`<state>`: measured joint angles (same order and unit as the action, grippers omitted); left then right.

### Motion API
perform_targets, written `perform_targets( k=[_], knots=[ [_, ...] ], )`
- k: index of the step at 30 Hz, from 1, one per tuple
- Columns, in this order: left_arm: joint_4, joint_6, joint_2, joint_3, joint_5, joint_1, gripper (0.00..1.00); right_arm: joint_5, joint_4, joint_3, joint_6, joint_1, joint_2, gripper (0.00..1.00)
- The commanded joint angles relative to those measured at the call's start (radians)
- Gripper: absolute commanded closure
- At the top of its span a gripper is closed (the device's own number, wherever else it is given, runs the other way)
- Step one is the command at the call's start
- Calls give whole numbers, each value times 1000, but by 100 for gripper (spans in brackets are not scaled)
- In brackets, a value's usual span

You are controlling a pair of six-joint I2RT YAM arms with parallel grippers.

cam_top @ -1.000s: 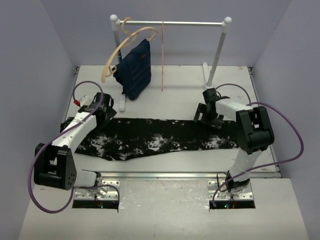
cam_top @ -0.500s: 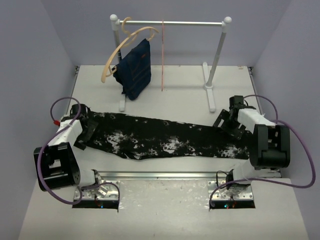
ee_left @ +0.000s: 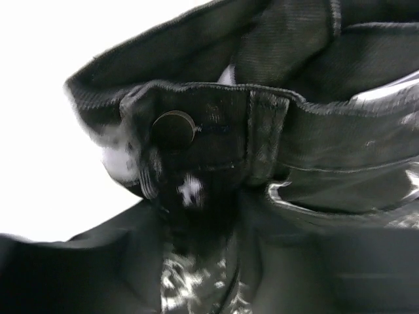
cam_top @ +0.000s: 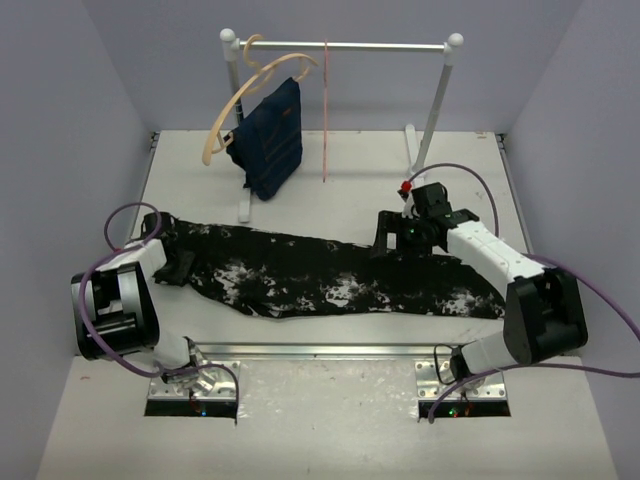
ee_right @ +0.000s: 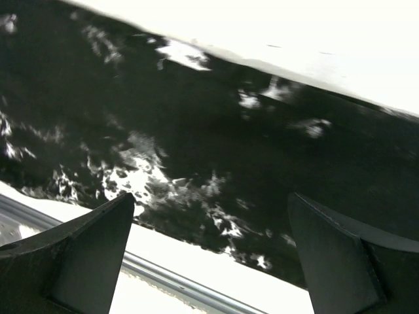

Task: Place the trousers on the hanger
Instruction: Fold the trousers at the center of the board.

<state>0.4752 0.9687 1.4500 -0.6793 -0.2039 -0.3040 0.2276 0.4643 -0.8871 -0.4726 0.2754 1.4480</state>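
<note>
**Clerk:** Item one, the trousers (cam_top: 330, 280)?
**Checker:** Laid out lengthwise across the table (cam_top: 350, 190), waist end at the left, leg ends at the right, fabric rumpled.
**Clerk:** Item two, the hanger (cam_top: 326, 110)?
**Checker:** Hung from the rail (cam_top: 380, 46) at the back, well apart from the trousers, with nothing on it.
**Clerk:** Left gripper (cam_top: 177, 268)?
**Checker:** At the waist end, against the cloth. Its wrist view is filled by the waistband (ee_left: 314, 131) and the button (ee_left: 173, 129). The fingers are partly open, but their grip, and whether they are moving, cannot be told.
**Clerk:** Right gripper (ee_right: 211, 203)?
**Checker:** Over the far edge of the trousers, right of their middle. The fingers (ee_right: 78, 255) are spread wide, with nothing held between them and speckled cloth below.
</note>
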Motion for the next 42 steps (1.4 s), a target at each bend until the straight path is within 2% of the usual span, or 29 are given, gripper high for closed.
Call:
perform_targets(
  k=[1,2,6,7,8,11,13,15,16,20,22,25,27,30,37,42],
  knots=[
    [5,13,38,27,-31,-43,89,-41,10,-29,44,45,34,1],
    [10,5,18,18,-34,-47,99,-56,18,-19,40,47,43,1],
    [16,-51,-153,-34,-100,-50,100,-145,39,-23,14,109,126,1],
    [-8,-76,-257,-39,-106,-49,100,-169,28,-37,-5,144,162,1],
    [-47,-105,-322,-42,-106,-50,100,-193,13,-51,-26,179,203,1],
    [-291,-202,-565,-19,12,-49,99,-343,-10,-126,-146,306,328,1],
    [-328,-241,-596,-83,45,-50,100,-413,20,-233,-234,378,442,1],
    [-312,-296,-571,-157,91,-49,100,-508,154,-383,-340,443,569,1],
    [-355,-322,-567,-171,153,-49,100,-512,179,-448,-376,465,616,1],
    [-503,-410,-577,-199,384,-50,100,-435,184,-656,-486,545,759,1],
    [-582,-414,-598,-182,514,-49,100,-345,124,-749,-529,567,802,1],
    [-695,-398,-616,-143,675,-44,100,-229,15,-814,-532,571,832,1],
    [-729,-386,-625,-127,736,-35,100,-125,-62,-831,-476,567,798,1],
    [-729,-370,-650,-109,766,-5,100,-61,-127,-728,-389,566,643,1],
    [-640,-295,-697,-60,689,68,100,-222,-74,-162,-304,425,208,1],
    [-531,-286,-734,-79,634,91,100,-343,-31,18,-120,393,117,1]
  ],
)
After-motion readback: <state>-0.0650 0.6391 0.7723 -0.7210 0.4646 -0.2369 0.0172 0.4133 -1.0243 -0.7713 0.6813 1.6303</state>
